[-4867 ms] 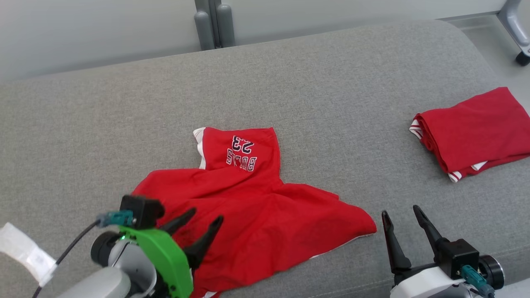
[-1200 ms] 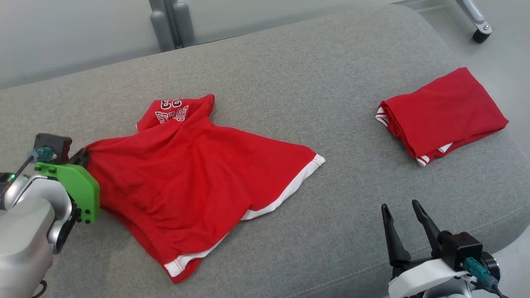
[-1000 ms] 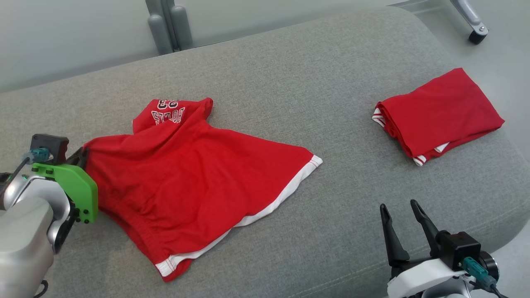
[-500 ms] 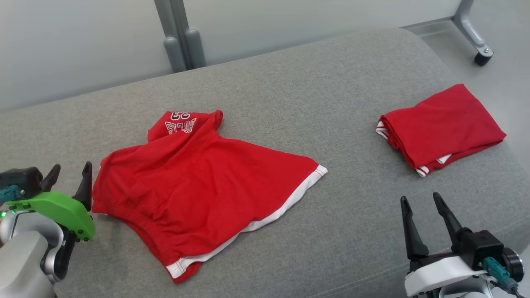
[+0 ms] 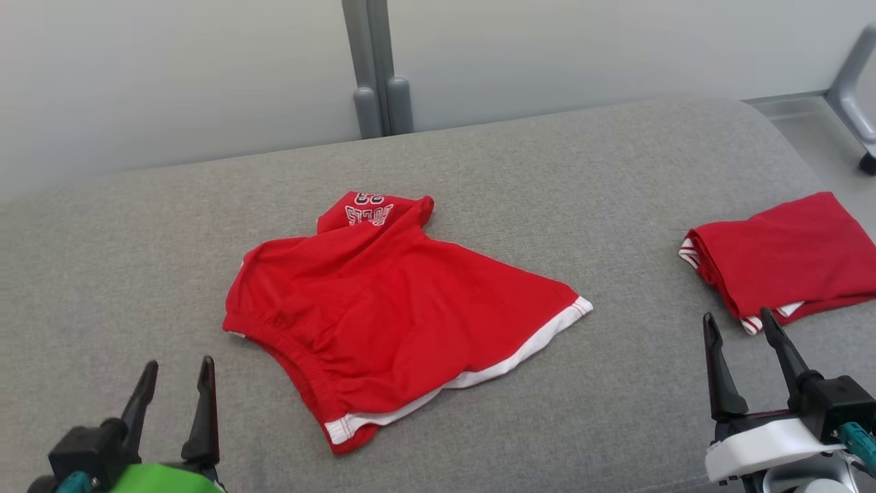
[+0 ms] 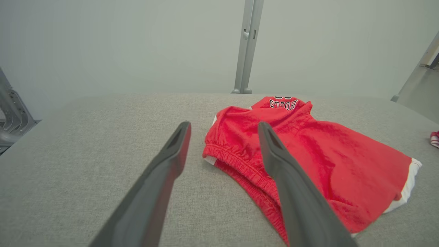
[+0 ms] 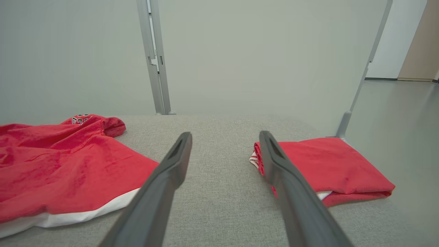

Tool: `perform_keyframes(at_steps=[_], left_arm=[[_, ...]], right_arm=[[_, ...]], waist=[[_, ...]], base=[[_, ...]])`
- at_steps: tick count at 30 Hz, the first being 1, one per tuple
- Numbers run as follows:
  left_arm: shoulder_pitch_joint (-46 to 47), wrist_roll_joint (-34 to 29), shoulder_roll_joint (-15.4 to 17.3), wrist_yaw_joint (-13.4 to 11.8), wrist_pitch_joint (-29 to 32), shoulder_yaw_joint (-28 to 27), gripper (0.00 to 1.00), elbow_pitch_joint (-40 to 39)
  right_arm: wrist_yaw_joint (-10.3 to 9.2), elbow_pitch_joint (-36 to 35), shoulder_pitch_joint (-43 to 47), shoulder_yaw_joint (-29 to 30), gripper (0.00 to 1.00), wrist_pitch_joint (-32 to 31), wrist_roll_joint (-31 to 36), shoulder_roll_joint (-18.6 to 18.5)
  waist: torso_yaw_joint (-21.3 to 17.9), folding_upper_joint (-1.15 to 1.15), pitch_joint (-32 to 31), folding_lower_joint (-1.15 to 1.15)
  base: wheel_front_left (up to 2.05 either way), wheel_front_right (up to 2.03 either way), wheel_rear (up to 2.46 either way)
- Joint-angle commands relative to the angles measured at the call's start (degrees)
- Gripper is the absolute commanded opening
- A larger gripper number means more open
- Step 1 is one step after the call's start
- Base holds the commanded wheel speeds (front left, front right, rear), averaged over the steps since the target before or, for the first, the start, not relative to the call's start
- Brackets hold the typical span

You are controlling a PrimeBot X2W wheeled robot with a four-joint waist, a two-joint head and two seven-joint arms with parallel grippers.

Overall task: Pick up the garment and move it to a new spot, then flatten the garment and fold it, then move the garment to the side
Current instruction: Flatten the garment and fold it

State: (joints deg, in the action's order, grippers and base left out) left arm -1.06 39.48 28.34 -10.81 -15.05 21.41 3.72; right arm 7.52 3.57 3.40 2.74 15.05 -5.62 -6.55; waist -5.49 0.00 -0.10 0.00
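You have soft, even, bright light in all three views, with no glare and no hard-edged shadows. In the head view the red garment (image 5: pixel 404 301) lays just a thin dark line along its lower edge on the grey cushion (image 5: pixel 137 260). Its red is saturated, yet the folds show. In the wrist views the fingers (image 6: pixel 157 192) of the left gripper (image 6: pixel 222 124) and the right gripper (image 7: pixel 224 133) look slightly soft at the bottom of the frame, while the weave beyond is crisp. The wall (image 7: pixel 257 51) across the top reads flat pale grey-green. Uprights lean more toward the right edge.
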Motion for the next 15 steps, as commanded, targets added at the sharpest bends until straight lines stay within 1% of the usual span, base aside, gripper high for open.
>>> perform_keyframes(at_steps=[1, 3, 4, 8, 12, 15], left_arm=[[-2.5, -2.4, -1.1, 0.5, -0.1, -1.3, 1.00, -0.6], [-4.7, -4.8, -3.0, 1.5, -0.1, -3.0, 1.00, -1.2], [-4.7, -4.8, -3.0, 1.5, -0.1, -3.0, 1.00, -1.2], [-8.8, -9.6, -4.9, 4.4, -0.1, -5.0, 1.00, -0.3], [-11.6, -11.8, -6.6, 7.1, -0.1, -7.7, 1.00, 1.4], [-13.5, -13.0, -8.2, 8.6, -0.1, -10.1, 1.00, 2.3]], right_arm=[[-0.08, 0.4, 1.3, 0.3, 1.00, 0.2, -0.2, 0.0], [-0.08, 1.0, 1.8, 0.4, 1.00, 0.2, -0.3, 0.1], [-0.08, 1.0, 1.8, 0.4, 1.00, 0.2, -0.3, 0.1], [-0.08, 2.2, 3.4, 0.5, 1.00, 0.2, -0.4, 0.2], [-0.08, 3.6, 4.5, 1.1, 1.00, 0.2, -0.3, 0.2], [-0.08, 4.5, 4.9, 1.1, 1.00, 0.2, 0.0, -0.2]], waist=[[2.4, 0.00, -1.6, 0.00], [3.2, 0.00, -2.0, 0.00], [3.2, 0.00, -2.0, 0.00], [4.3, 0.00, -2.9, 0.00], [4.5, 0.00, -4.0, 0.00], [4.1, 0.00, -4.9, 0.00]], base=[[0.00, 0.00, 0.00], [0.00, 0.00, 0.00], [0.00, 0.00, 0.00], [0.00, 0.00, 0.00], [0.00, 0.00, 0.00], [0.00, 0.00, 0.00]])
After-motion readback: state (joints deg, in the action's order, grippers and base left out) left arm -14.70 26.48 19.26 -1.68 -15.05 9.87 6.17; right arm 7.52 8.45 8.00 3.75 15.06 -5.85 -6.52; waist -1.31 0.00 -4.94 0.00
